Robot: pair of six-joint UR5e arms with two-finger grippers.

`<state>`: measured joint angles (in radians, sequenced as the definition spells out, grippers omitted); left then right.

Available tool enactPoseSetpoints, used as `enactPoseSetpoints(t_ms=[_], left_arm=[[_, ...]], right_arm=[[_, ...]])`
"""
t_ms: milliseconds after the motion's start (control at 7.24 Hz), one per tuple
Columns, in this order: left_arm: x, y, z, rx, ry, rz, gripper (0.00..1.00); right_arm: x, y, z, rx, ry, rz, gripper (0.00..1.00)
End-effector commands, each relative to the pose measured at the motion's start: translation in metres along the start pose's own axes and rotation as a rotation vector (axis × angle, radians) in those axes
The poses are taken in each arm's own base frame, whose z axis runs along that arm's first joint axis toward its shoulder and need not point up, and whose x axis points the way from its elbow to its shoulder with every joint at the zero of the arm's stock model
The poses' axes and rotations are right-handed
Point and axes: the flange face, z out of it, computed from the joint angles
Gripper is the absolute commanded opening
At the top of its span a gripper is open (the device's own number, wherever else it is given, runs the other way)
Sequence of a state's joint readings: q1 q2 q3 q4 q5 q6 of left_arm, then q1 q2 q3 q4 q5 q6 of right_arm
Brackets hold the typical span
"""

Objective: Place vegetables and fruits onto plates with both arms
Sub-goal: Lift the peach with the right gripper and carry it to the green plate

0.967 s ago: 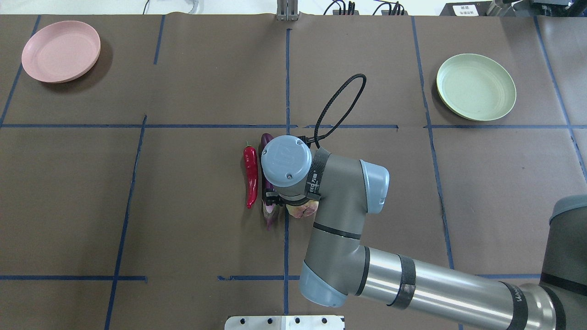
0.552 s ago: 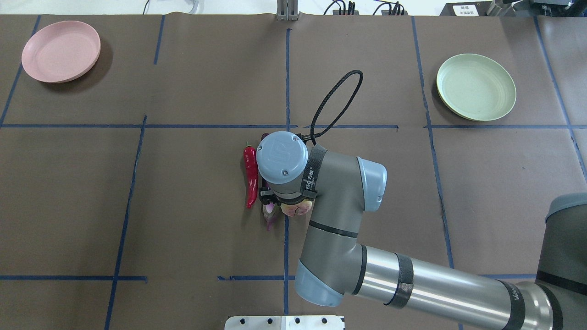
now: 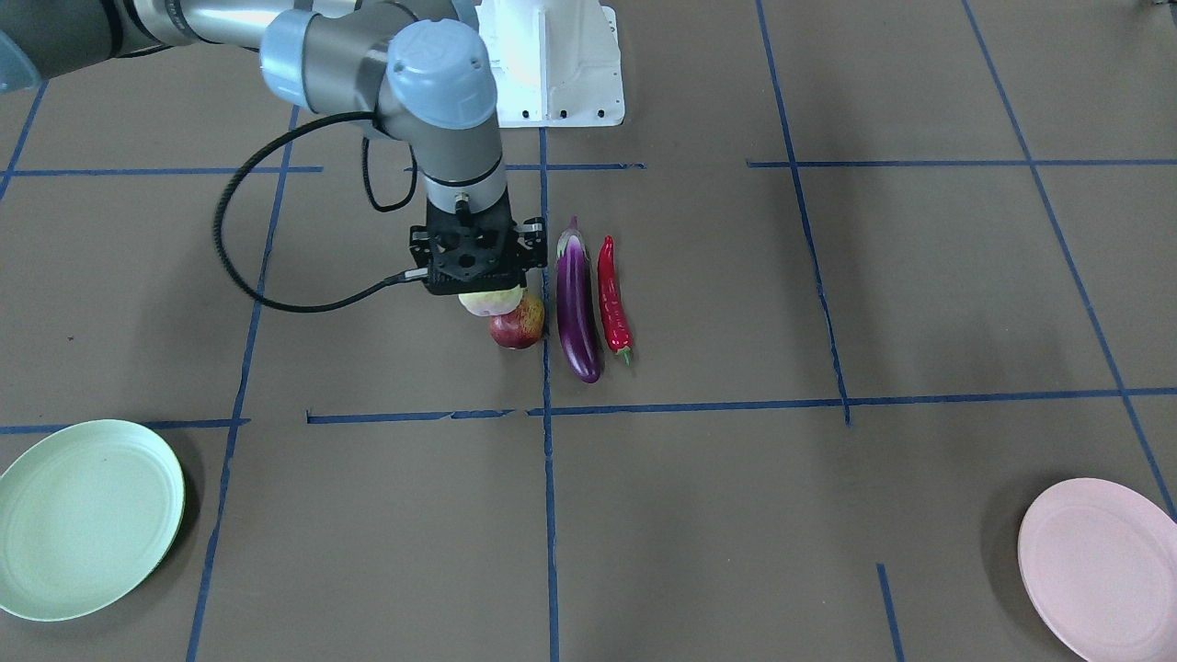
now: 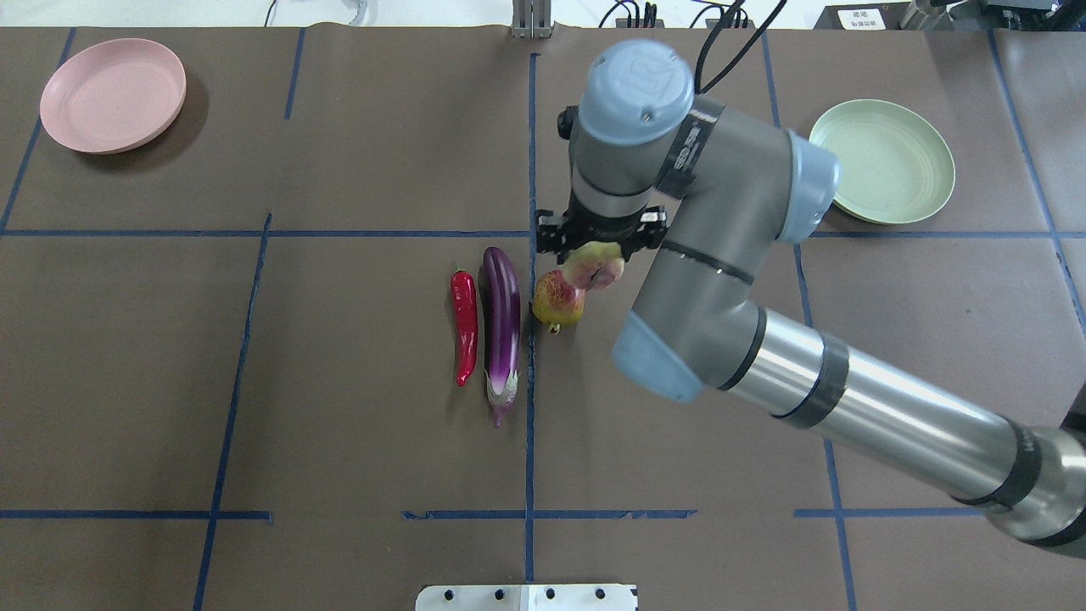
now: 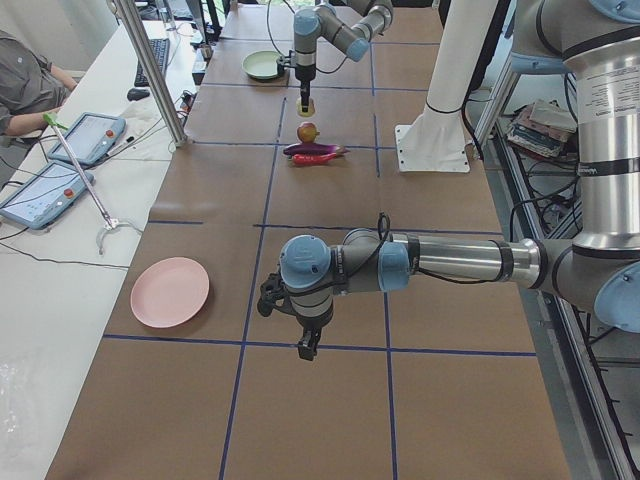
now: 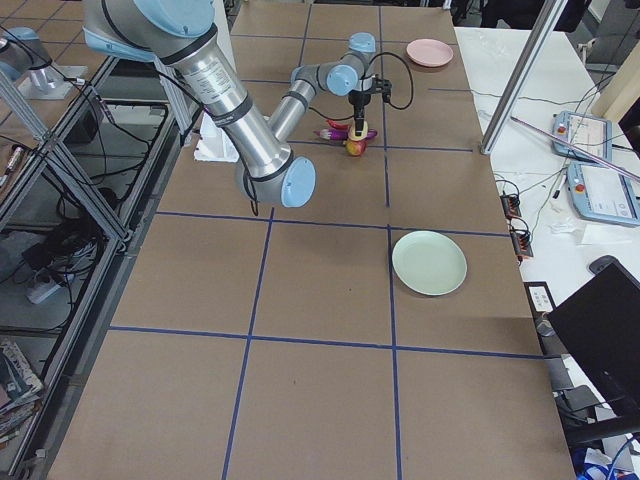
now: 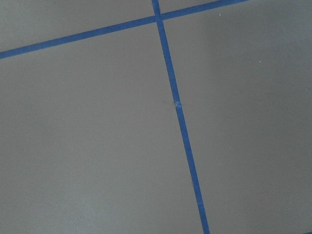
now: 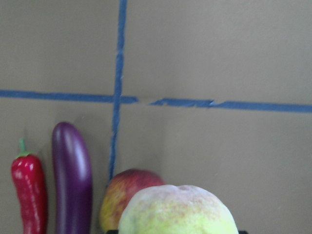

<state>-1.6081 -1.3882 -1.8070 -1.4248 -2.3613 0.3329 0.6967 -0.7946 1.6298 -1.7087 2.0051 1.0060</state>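
My right gripper (image 4: 596, 246) is shut on the pale yellow-green fruit (image 4: 596, 265) and holds it above the table; the fruit also shows in the front view (image 3: 492, 300) and fills the bottom of the right wrist view (image 8: 178, 212). The red-and-yellow fruit (image 4: 556, 299) lies just below it, beside the purple eggplant (image 4: 501, 327) and the red chili (image 4: 463, 322). The pink plate (image 4: 113, 93) is far left and the green plate (image 4: 882, 161) far right, both bare. My left gripper (image 5: 305, 348) shows only in the left side view, near the pink plate; it is empty, but I cannot tell whether it is open or shut.
The white base block (image 3: 552, 64) stands at the robot's edge of the table. A black cable loop (image 3: 276, 276) hangs from the right wrist. Blue tape lines (image 7: 178, 107) divide the brown table cover. An operator's tablets (image 5: 60, 160) lie on a side bench.
My right gripper has risen off the table and moved toward the far side with the pale fruit in it. The red-and-yellow fruit and the eggplant are now uncovered.
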Motion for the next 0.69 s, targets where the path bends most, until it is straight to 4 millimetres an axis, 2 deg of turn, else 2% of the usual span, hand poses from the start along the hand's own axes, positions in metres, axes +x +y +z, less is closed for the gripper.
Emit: enactPoseSetpoints(t_ms=[0, 276, 414, 552], left_arm=[[0.003, -0.002, -0.003, 0.006, -0.003, 0.01, 1.0], [0.003, -0.002, -0.003, 0.006, -0.003, 0.01, 1.0], [0.003, -0.002, -0.003, 0.006, -0.003, 0.01, 1.0], [0.003, -0.002, -0.003, 0.006, -0.003, 0.012, 1.0]], right_arm=[[0.14, -0.068, -0.022, -0.006, 0.027, -0.145, 0.03], [0.257, -0.112, -0.021, -0.034, 0.089, -0.28, 0.04], [0.301, -0.133, -0.018, -0.061, 0.095, -0.316, 0.04], [0.34, -0.155, 0.009, -0.032, 0.089, -0.341, 0.04]])
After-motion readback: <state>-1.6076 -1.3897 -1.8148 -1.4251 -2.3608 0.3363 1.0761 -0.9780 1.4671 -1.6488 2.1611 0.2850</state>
